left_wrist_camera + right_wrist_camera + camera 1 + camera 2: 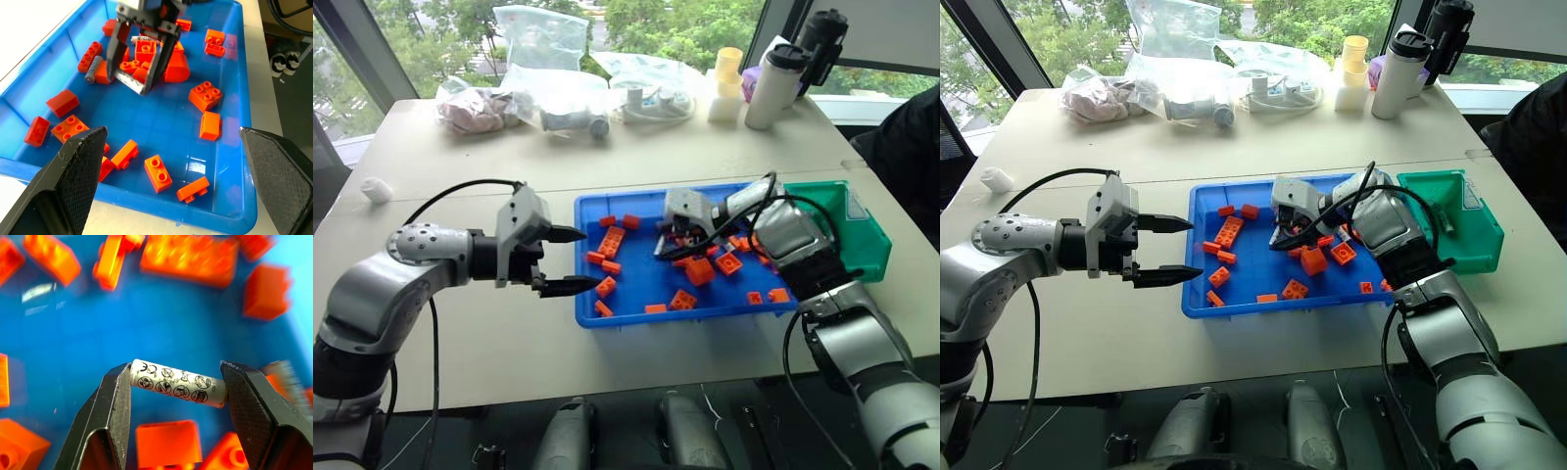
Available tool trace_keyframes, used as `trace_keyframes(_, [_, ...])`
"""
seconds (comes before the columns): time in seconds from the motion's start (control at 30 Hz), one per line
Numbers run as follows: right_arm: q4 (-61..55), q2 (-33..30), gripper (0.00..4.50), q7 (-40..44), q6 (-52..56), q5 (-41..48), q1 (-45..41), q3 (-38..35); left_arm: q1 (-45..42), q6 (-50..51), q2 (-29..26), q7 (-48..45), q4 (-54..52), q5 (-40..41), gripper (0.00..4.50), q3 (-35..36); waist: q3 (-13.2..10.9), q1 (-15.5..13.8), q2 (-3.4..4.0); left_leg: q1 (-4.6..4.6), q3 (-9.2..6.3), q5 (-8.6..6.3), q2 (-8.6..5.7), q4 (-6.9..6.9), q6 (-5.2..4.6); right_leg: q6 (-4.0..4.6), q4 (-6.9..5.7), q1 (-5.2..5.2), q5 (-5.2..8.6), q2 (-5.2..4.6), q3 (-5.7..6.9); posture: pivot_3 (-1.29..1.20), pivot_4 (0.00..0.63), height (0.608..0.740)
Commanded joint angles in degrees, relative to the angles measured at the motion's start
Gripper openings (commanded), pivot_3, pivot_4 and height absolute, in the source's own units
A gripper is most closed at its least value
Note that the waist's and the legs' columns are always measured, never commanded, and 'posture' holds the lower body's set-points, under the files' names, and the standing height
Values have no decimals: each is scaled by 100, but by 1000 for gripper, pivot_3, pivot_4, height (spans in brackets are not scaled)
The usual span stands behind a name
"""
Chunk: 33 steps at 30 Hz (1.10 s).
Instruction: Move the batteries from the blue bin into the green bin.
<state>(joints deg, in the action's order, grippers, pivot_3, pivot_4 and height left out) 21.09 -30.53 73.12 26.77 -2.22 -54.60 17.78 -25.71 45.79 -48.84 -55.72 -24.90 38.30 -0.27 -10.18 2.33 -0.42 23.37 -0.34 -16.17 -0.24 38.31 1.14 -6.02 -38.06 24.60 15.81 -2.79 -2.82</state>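
Note:
My right gripper [176, 382] hangs low over the middle of the blue bin [638, 271], shut on a grey-silver battery [178, 387] pinched end to end between its fingertips. Around it on the bin's floor lie many orange bricks [699, 271]. Another battery [93, 69] lies in the bin against a brick. The green bin [865, 235] stands against the blue bin's right end, beside my right forearm. My left gripper [566, 260] holds level just outside the blue bin's left rim, open and empty, pointing at the bin.
Along the table's far side are clear plastic bags [548, 69], a white bottle [773, 88], a black bottle [822, 44] and a yellow cup [728, 64]. A small white object [375, 189] sits at the far left. A person's dark sleeve [911, 147] is at the right edge.

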Motion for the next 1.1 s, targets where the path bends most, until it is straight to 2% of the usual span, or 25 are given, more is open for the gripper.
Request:
trace_keyframes(0.03, [-526,-369,2189,-383,660,576,-253,-1092,-311,-20,154,55,-104,185,4500,133,0,-43,-1,0,0,0,0,0,0,0,0,0,0,0,0,0,150,740])
trace_keyframes(0.1, [-671,-536,2189,-557,844,760,-130,-1426,-435,-87,267,80,-61,137,4500,64,4,-117,-6,2,-5,0,-2,2,-1,0,1,-1,0,-4,3,0,150,740])
trace_keyframes(0.23, [-1264,-851,2189,-1152,1238,1370,284,-2657,-883,-242,770,170,220,66,4500,-161,5,-189,-9,3,-3,-1,-6,4,-2,0,7,-7,0,-8,3,0,150,740])
trace_keyframes(0.43, [-1855,-1640,2189,-2275,1427,1237,1617,-3865,-1485,-627,1256,-169,909,-252,4500,-591,6,-192,-9,4,0,-1,-7,5,-2,0,6,-7,0,-6,3,0,150,740])
trace_keyframes(0.6, [-2299,-1933,2189,-2664,1578,1236,2640,-4125,-1701,-834,1397,-515,1250,-390,4500,-765,10,-92,-1,-7,16,0,2,2,-3,0,2,-8,0,11,-13,0,150,740])
trace_keyframes(0.73, [-2438,-1988,2189,-2856,1791,1412,3109,-4330,-1761,-960,1455,-643,1401,-521,4500,-836,10,-110,0,-9,17,0,3,2,-3,0,-1,-8,0,13,-15,0,150,740])
trace_keyframes(1.07, [-1656,-2040,2189,-3398,1513,1327,3108,-4158,-1653,-943,1410,-628,1315,-602,4500,-757,10,-154,-1,-5,16,1,1,9,-4,0,1,-9,0,10,-15,0,150,740])
trace_keyframes(1.1, [-1520,-2065,2689,-3442,1465,1291,3082,-4112,-1637,-932,1402,-612,1292,-601,4500,-745,10,-154,0,-5,17,1,1,9,-4,-1,1,-9,0,10,-15,0,150,740])
